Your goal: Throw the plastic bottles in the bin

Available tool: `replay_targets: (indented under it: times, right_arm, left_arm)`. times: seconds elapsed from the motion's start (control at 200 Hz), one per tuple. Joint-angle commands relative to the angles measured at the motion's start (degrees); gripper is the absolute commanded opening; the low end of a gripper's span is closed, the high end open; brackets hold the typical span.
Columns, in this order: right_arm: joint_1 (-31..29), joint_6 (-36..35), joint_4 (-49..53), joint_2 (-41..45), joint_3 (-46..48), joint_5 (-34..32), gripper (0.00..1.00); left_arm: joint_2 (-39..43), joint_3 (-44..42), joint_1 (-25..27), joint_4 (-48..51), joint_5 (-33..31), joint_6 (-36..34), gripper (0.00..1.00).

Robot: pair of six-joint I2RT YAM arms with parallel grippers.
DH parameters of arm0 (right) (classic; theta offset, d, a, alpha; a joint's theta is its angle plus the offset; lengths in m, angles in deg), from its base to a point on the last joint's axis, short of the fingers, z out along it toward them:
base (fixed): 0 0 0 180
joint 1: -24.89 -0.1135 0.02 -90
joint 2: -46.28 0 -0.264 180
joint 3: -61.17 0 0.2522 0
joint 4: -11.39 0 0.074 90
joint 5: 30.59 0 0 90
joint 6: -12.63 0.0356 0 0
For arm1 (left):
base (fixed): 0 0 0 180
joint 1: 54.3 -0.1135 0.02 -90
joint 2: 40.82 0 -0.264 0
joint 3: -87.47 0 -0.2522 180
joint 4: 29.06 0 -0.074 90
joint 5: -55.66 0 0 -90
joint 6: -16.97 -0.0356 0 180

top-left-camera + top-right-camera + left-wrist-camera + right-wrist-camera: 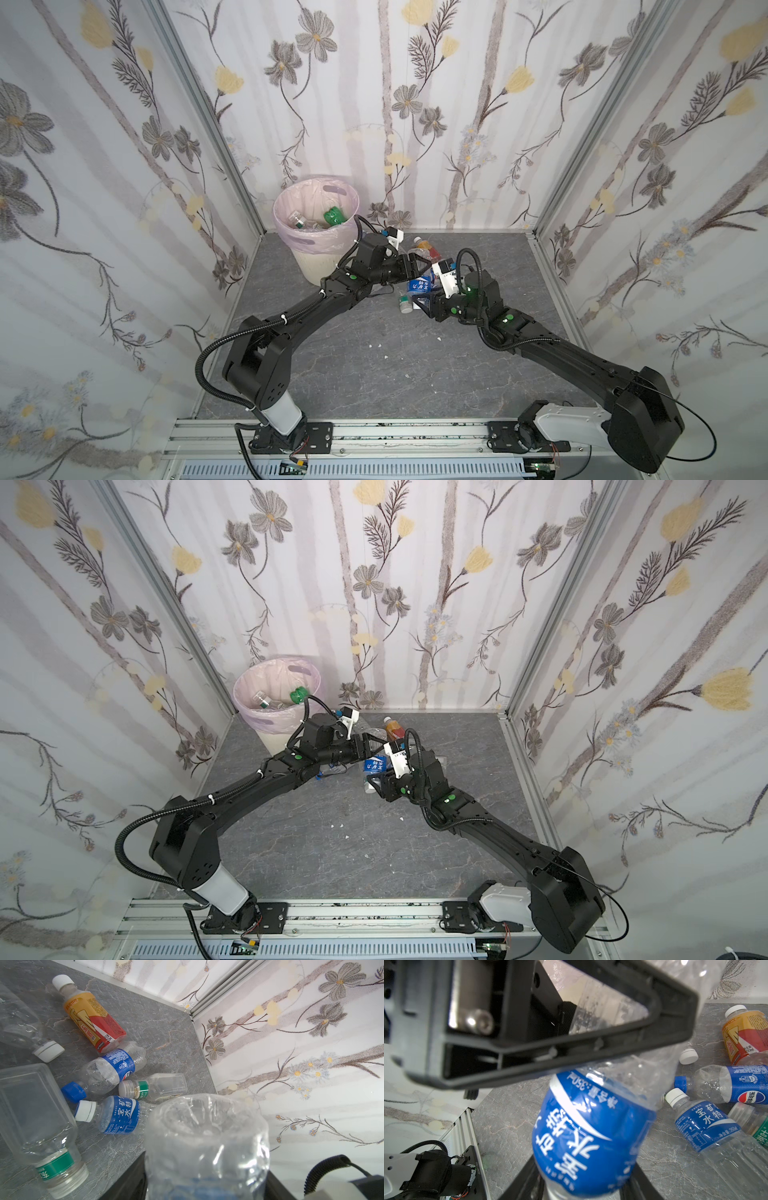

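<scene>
A clear plastic bottle with a blue label [419,284] [374,764] hangs just above the floor between both arms. My right gripper [583,1180] [420,302] is shut on its neck end [587,1132]. My left gripper [205,1180] [424,266] grips its clear base end [205,1136], a finger against each side. The bin [316,257] [270,729] stands at the back left with a green bottle [334,216] and clear ones inside. On the floor nearby lie several more: an orange-red bottle [93,1020] [428,249], a blue-capped one [112,1070] and a white-capped blue-label one [116,1114].
A big clear bottle with a green band [41,1115], a small green-banded one [153,1086] and a clear white-capped one [22,1024] lie close by. Patterned walls close in the back and sides. Both arms meet just right of the bin.
</scene>
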Motion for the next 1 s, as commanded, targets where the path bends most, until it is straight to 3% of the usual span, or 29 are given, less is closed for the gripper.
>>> replay_targets:
  times: [0.0,0.23,0.47,0.674,0.834,0.994]
  right_arm:
    - [-0.08,-0.18,-3.16,-0.07,-0.11,0.51,0.56]
    - [-0.03,-0.43,-1.80,1.25,-0.25,-0.64,0.70]
    - [-0.03,-0.70,-0.75,2.74,-0.25,-1.15,0.99]
    - [-0.06,-0.27,-1.18,2.56,-1.09,-2.05,1.00]
    - [-0.52,-0.14,0.98,0.89,-4.59,-9.48,1.00]
    - [-2.40,-0.78,1.55,-0.55,-8.80,-16.24,1.00]
  left_arm:
    - [0.07,0.68,-0.19,-0.63,0.30,-0.34,0.64]
    - [1.37,0.04,-1.52,-0.63,-2.12,-0.05,0.57]
    - [5.23,-1.27,-3.78,-0.62,-8.23,-0.99,0.57]
    - [10.66,-2.63,-5.70,-0.62,-18.40,-4.61,0.57]
    - [13.94,-2.15,-6.88,-0.63,-27.15,-8.96,0.56]
    - [16.03,0.65,-6.97,-0.95,-39.11,-18.04,0.56]
